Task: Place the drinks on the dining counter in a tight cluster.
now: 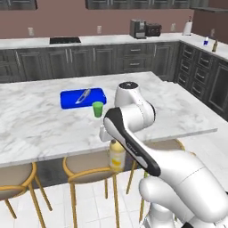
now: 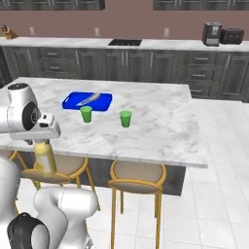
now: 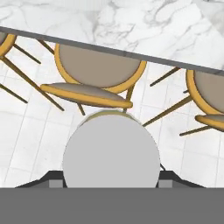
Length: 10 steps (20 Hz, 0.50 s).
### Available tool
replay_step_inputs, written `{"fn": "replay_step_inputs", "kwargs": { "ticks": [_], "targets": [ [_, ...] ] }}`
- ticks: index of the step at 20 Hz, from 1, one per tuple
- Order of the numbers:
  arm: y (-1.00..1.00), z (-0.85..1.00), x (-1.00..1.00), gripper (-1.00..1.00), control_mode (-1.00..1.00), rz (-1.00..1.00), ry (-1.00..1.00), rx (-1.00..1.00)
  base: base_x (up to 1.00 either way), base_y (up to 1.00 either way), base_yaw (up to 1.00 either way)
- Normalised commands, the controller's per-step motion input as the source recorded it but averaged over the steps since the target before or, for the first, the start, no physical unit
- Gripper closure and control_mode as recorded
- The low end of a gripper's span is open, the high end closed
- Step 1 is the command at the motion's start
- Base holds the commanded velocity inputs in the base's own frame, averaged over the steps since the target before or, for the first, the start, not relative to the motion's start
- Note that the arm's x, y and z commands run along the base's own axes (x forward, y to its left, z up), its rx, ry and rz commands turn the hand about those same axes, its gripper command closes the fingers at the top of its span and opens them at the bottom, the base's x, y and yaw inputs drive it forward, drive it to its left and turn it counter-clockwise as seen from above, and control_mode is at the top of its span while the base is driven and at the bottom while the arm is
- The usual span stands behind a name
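A: Where's the juice bottle (image 1: 117, 155)?
B: Lower centre of the left base view, hanging in front of the counter (image 1: 40, 129) edge, above a stool (image 1: 87, 166).
A: And the gripper (image 3: 110, 183)?
B: Clamped around that bottle; its grey cap sits low in the hand view.

Juice bottle (image 1: 117, 156) top hidden behind arm; tool (image 3: 112, 186) fingertips masked by grey cap (image 3: 111, 151).

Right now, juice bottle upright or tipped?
Upright: juice bottle hangs vertical, cap up, in the pincer, off the counter, above a stool.
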Motion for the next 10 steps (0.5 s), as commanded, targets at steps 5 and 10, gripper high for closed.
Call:
{"fn": "replay_step_inputs", "kwargs": {
  "ticks": [5, 10],
  "targets": [
    [0.00, 0.00, 0.00, 1.00, 1.00, 0.00, 0.00, 0.00, 0.68, 0.37, 0.00],
    [0.00, 0.00, 0.00, 1.00, 1.00, 0.00, 0.00, 0.00, 0.48, 0.24, 0.00]
  ]
}}
